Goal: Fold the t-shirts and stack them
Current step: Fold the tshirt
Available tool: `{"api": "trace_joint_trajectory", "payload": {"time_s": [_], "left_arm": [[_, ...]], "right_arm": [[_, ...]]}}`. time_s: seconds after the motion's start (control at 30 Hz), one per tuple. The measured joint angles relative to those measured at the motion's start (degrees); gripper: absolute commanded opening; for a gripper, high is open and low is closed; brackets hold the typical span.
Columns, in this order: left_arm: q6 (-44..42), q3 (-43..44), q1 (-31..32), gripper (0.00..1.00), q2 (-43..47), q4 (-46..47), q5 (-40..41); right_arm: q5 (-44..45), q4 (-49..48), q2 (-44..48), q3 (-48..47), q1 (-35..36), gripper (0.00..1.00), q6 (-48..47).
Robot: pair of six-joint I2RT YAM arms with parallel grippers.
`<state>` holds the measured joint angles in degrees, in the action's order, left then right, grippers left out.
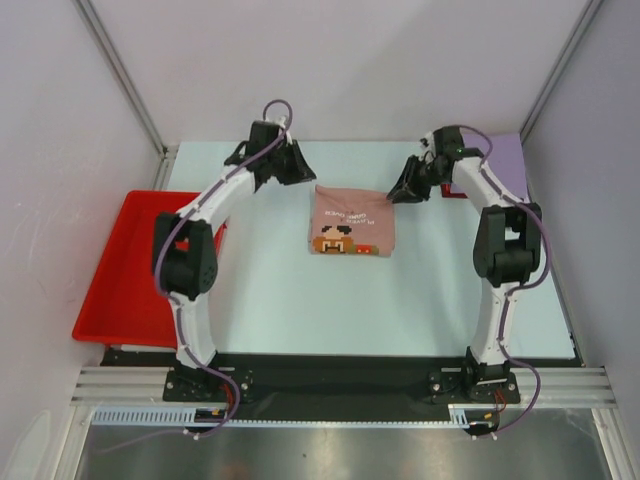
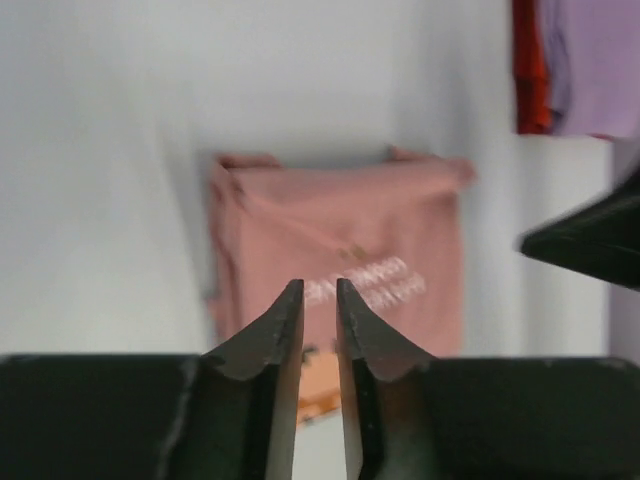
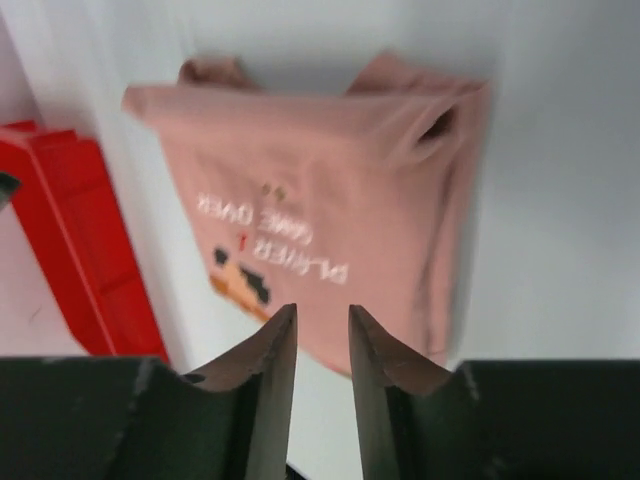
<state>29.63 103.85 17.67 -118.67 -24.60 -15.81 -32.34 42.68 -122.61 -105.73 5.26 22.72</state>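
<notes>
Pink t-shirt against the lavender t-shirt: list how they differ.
The pink t-shirt carries a cartoon print and lettering; the lavender t-shirt shows none on its visible part. The pink t-shirt lies alone in the middle of the table; the lavender t-shirt sits in the far right corner, with a red t-shirt under it. Both are folded and lie flat.

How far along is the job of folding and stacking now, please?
Done: the pink tee lies folded in the middle of the table. In hand: nothing; the left gripper and right gripper are nearly closed and empty, near its far corners. Left: probably stacking the pink tee with the lavender tee and red tee in the far right corner.
</notes>
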Motion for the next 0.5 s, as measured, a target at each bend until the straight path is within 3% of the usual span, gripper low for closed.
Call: {"api": "trace_joint_trajectory", "payload": {"time_s": [0.13,0.2,0.33,0.5], "left_arm": [[4.7,-16.7,2.8,0.10,8.5,12.1,-7.4],[7.1,-20.4,4.5,0.09,8.0,16.3,-10.1],[10.3,-21.9,6.9,0.09,2.3,22.8,-12.5],[11.9,-18.1,6.7,0.09,-6.8,27.1,-13.2]], "right_arm": [[-3.7,-9.4,5.0,11.3,3.6,0.14,4.2],[-5.7,-15.0,5.2,15.5,5.3,0.13,7.0],[-8.6,-24.8,2.7,21.1,6.7,0.11,11.8],[-11.6,-36.3,-4.7,20.7,5.6,0.11,14.8]]}}
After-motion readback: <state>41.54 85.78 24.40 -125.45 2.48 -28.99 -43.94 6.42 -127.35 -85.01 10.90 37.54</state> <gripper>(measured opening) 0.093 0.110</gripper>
